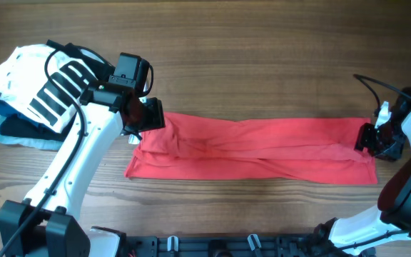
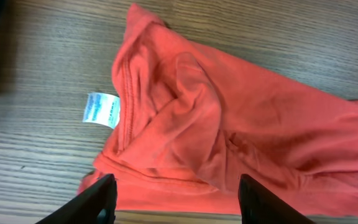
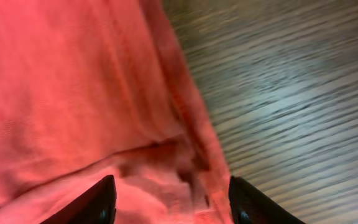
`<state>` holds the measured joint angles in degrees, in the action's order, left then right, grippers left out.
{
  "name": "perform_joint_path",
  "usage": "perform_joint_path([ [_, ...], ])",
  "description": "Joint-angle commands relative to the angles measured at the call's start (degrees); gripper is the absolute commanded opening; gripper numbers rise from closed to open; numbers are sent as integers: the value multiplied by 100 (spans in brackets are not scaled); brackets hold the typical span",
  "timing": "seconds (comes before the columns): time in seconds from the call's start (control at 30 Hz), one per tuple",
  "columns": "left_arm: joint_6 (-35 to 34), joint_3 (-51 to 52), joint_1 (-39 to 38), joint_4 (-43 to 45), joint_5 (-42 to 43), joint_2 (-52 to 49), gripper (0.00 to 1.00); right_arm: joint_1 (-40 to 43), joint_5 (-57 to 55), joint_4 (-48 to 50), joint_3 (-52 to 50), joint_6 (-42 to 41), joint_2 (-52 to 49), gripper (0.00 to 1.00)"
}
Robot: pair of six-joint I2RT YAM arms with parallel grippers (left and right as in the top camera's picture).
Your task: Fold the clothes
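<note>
The red T-shirt (image 1: 255, 146) is lying as a long folded band across the table (image 1: 262, 43). We are hovering at both ends: our left gripper (image 2: 176, 190) spread loose by the neck tag (image 2: 99, 109), our right gripper (image 3: 169, 196) unclenched over the hem. We are judging that pinching both layers squarely, with edges matched, should keep the next fold clean.

No writing can be read anywhere. The small white neck tag (image 2: 100, 109) on the red T-shirt (image 2: 241, 130) bears pale blue print, too blurred to make out.
</note>
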<state>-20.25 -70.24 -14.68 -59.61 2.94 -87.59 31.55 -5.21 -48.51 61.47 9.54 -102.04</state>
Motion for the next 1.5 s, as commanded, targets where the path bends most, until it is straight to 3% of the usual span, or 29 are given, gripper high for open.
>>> perform_joint_path([
  [0.0,-151,-7,-7,-46,225,-42,63,24,-227,138,-35,269,-74,59],
  [0.33,-149,-7,-7,-107,221,-42,64,24,269,258,-48,549,-772,62],
  [0.5,-149,-7,-7,-107,221,-42,64,24,496,291,-46,533,-833,48],
  [0.8,-149,-7,-7,-109,221,-42,63,24,874,310,-46,557,-833,42],
  [0.9,-149,-7,-7,-111,223,-42,63,24,852,332,-46,566,-833,54],
  [1.03,-149,-7,-7,-151,221,-42,63,24,-155,374,-46,232,-833,59],
  [1.47,-149,-7,-7,-155,221,-42,62,24,376,1318,-494,573,-839,59],
])
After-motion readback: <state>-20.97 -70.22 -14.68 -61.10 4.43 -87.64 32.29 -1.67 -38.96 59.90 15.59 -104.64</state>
